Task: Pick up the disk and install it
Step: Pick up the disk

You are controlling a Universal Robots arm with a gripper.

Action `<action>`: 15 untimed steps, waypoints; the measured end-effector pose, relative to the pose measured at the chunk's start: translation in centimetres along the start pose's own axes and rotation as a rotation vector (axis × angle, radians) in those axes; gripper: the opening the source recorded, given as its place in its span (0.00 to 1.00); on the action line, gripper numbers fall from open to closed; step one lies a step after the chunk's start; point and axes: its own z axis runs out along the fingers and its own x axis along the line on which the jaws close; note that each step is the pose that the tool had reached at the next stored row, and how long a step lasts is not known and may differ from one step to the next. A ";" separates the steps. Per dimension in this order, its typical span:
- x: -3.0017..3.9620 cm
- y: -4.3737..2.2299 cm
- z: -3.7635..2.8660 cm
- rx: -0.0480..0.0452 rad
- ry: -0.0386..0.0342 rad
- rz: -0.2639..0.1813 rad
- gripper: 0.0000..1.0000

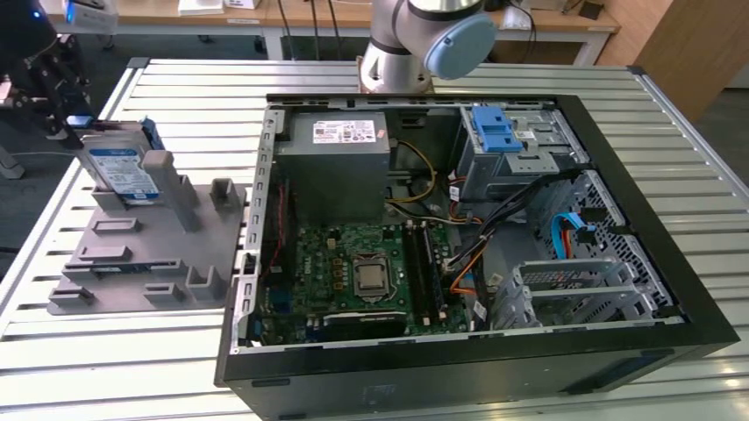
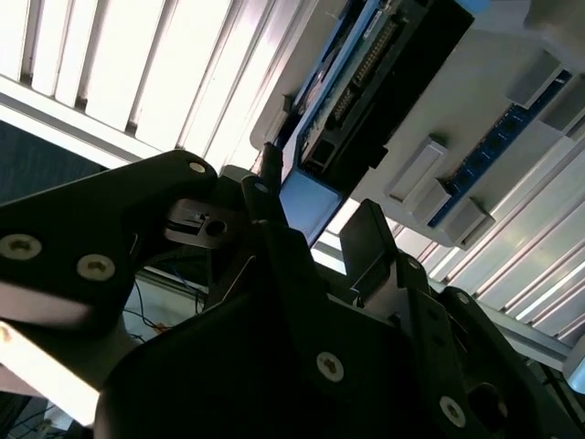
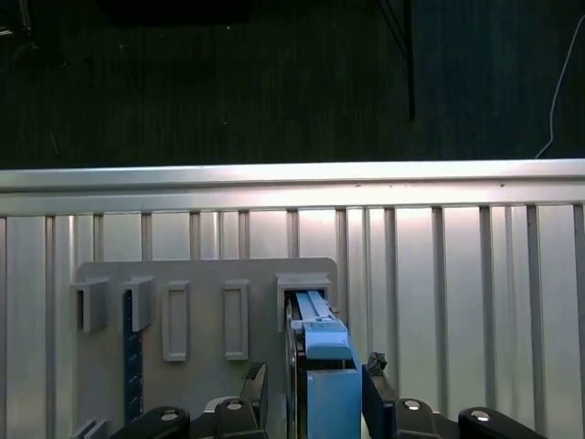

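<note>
Exterior view: your disk stands upright on edge in a far slot of the grey holder. The holder lies on the slatted table, to the exterior view's left of the open computer case. First wrist view: the gripper straddles the disk. Its fingers are released, and a gap shows beside one of them.

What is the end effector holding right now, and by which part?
The end effector straddles the flat faces of the disk, which stands in the grey holder; it is not clamped.
</note>
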 end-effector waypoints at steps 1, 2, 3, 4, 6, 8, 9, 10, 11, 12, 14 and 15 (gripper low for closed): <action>-0.01 0.00 0.11 -0.0001 0.0000 0.000 0.53; -0.03 0.00 0.21 -0.0004 0.0001 0.000 0.53; -0.04 0.00 0.33 -0.0005 0.0000 0.000 0.53; -0.06 0.00 0.47 -0.0004 0.0000 0.000 0.53; -0.11 0.00 0.75 -0.0006 0.0000 0.000 0.53; -0.24 0.00 0.92 -0.0008 0.0001 0.000 0.53; -0.29 0.02 0.99 -0.0007 0.0000 0.000 0.53; -0.31 0.04 1.08 -0.0006 0.0000 0.000 0.53; -0.32 0.04 1.16 -0.0006 0.0000 0.000 0.53; -0.33 0.06 1.25 -0.0006 0.0000 0.000 0.53; -0.34 0.08 1.46 -0.0005 0.0000 0.000 0.53; -0.34 0.08 1.57 -0.0005 0.0000 0.000 0.53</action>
